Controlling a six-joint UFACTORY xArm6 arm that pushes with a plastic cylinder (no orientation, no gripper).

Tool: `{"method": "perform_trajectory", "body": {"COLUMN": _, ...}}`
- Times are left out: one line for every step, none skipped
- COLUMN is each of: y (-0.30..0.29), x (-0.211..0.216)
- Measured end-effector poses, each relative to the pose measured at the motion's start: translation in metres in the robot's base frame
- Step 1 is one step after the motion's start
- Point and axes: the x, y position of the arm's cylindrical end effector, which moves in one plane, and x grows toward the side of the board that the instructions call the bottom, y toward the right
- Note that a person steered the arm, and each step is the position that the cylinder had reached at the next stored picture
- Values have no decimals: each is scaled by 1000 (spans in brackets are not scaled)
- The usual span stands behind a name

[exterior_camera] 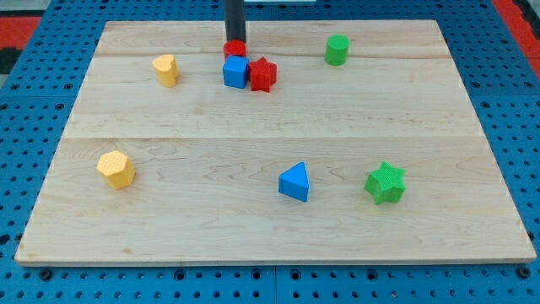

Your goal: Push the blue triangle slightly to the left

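Observation:
The blue triangle point(294, 181) lies on the wooden board point(270, 127) at the lower middle-right. My tip point(234, 40) is at the view's top, far above the triangle, just over a red round block point(234, 49). A blue cube point(235, 72) sits directly below the red round block, and a red star point(262, 74) touches the cube's right side. The rod comes down from the top edge of the view.
A green star point(386, 182) lies right of the blue triangle. A green cylinder point(337, 50) is at the top right. A yellow block point(166, 69) is at the top left and a yellow hexagon-like block point(116, 169) at the lower left. Blue pegboard surrounds the board.

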Motion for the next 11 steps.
{"method": "perform_trajectory", "body": {"y": 69, "x": 6}}
{"method": "perform_trajectory", "body": {"y": 111, "x": 53}}
{"method": "perform_trajectory", "body": {"y": 113, "x": 108}}
{"method": "perform_trajectory", "body": {"y": 88, "x": 144}}
{"method": "perform_trajectory", "body": {"y": 129, "x": 179}}
{"method": "perform_trajectory", "body": {"y": 131, "x": 233}}
{"method": "perform_trajectory", "body": {"y": 150, "x": 269}}
{"method": "perform_trajectory", "body": {"y": 109, "x": 282}}
{"method": "perform_trajectory", "body": {"y": 76, "x": 282}}
{"method": "perform_trajectory", "body": {"y": 88, "x": 284}}
{"method": "perform_trajectory", "body": {"y": 78, "x": 289}}
